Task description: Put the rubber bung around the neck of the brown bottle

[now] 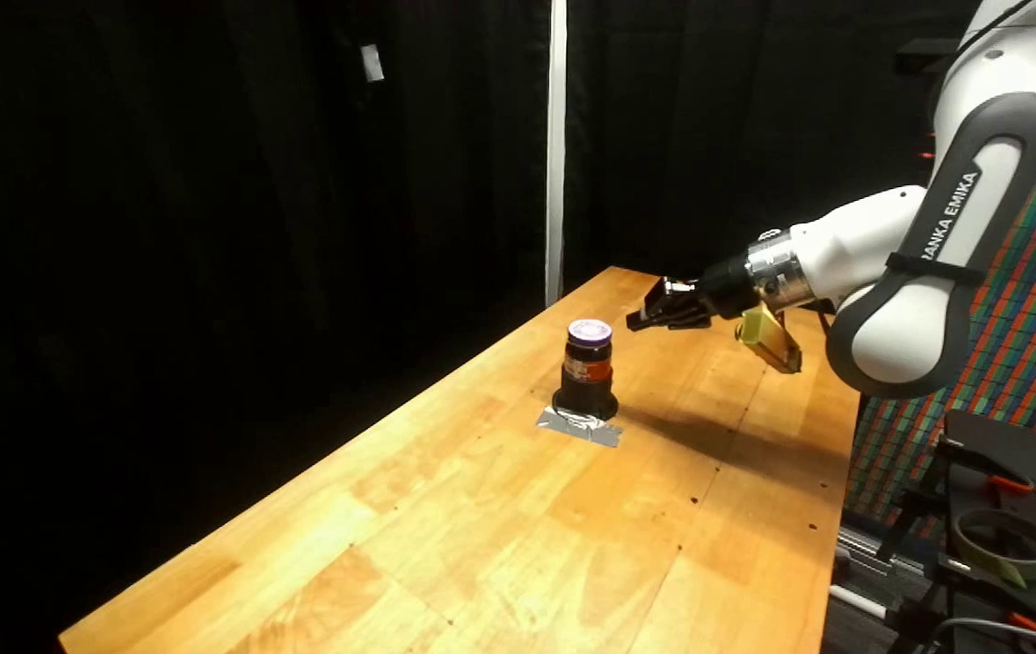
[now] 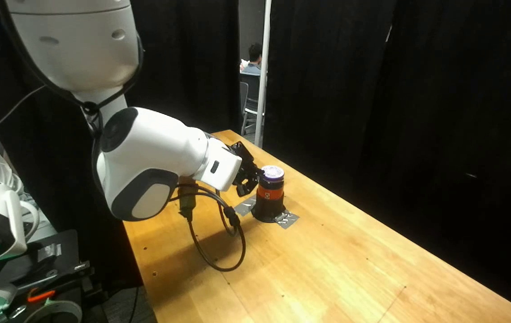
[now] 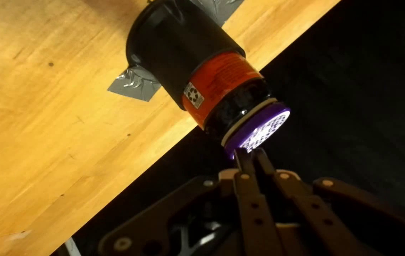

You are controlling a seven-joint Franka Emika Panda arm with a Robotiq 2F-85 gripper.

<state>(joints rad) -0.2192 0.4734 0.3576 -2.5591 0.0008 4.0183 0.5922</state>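
Note:
The brown bottle (image 1: 587, 370) stands upright in a black holder (image 1: 586, 398), with an orange label and purple-rimmed, white-topped lid (image 1: 590, 331). The bottle also shows in an exterior view (image 2: 270, 193) and the wrist view (image 3: 220, 85). A pale tan band (image 3: 239, 122) circles it just below the lid; I cannot tell if this is the rubber bung, and no other shows. My gripper (image 3: 250, 153) is shut, fingertips almost together, nothing seen between them. The tips overlap the lid's edge in the wrist view. In an exterior view the gripper (image 1: 632, 321) is beside the lid, at about its height, slightly apart.
Grey tape (image 1: 578, 427) fixes the holder to the wooden table (image 1: 482, 545). Black curtains stand beyond the far edge. A cable loop (image 2: 219, 269) hangs from the arm. A black side stand with a tape roll (image 1: 1007, 572) is beside the table.

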